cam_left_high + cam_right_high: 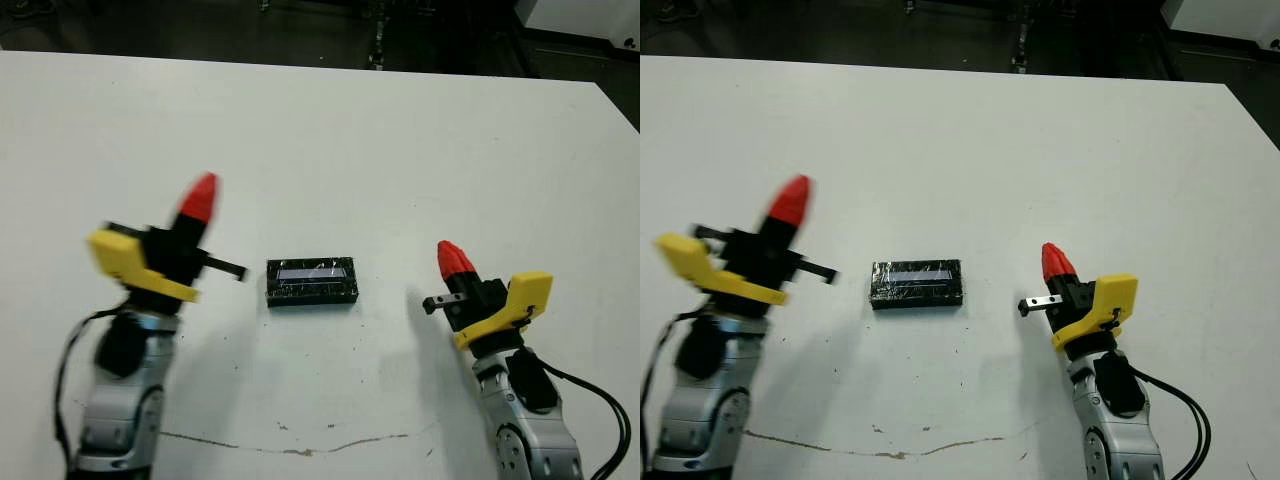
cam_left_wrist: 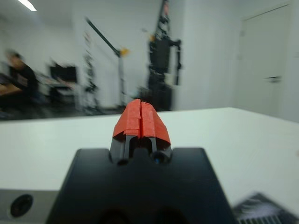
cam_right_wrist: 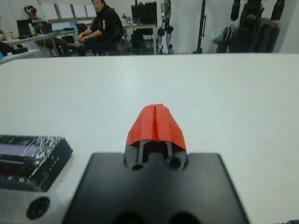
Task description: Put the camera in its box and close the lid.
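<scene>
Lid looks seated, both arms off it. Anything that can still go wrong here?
1. The closed box sits alone on the table; the camera is not visible, so the pictures cannot confirm what is inside it or whether the lid is fully seated.
2. The left gripper and right gripper, both shut, flank the lid closely; a sideways swing might knock it askew.

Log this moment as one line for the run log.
box: on table, closed, centred between arms | camera: not visible | left gripper: shut, empty, raised | right gripper: shut, empty, clear of lid
</scene>
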